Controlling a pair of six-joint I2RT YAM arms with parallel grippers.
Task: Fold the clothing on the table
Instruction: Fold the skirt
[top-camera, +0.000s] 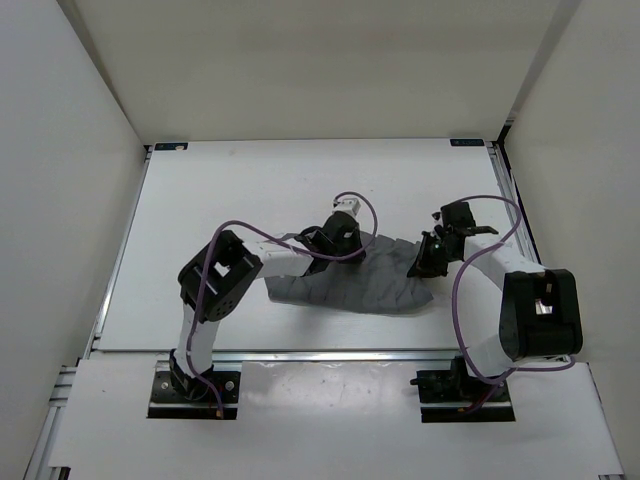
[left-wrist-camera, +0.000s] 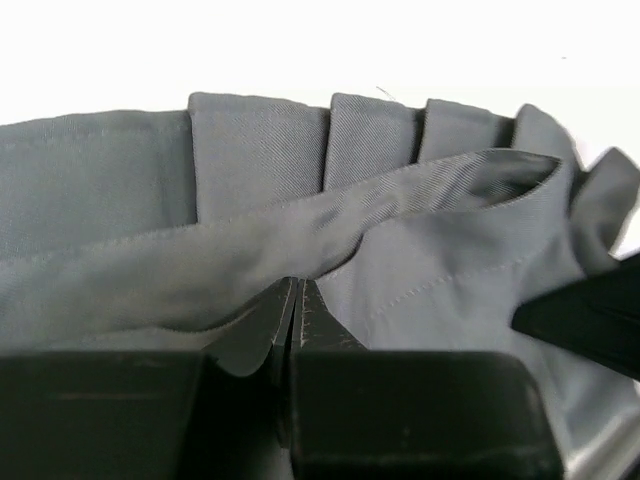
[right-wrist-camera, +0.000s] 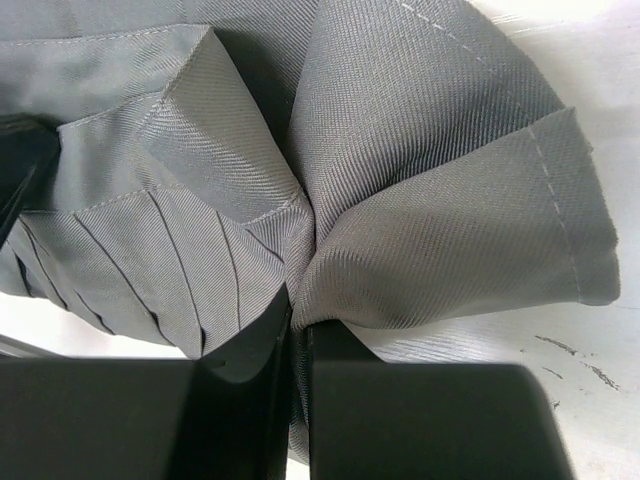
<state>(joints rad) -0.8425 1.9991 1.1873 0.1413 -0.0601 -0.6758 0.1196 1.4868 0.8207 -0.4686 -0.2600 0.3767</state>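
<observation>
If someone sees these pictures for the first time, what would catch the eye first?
The grey pleated clothing lies rumpled on the white table, near its front edge, between the two arms. Both grippers are shut on it: the left gripper pinches a stitched fold, and the right gripper pinches a bunched part at its right end.

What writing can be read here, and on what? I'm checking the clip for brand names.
Left blue sticker, at the far edge of the table: too small to read.
Right blue sticker, same edge: too small to read.
The clothing: no label or print shows in any view.
</observation>
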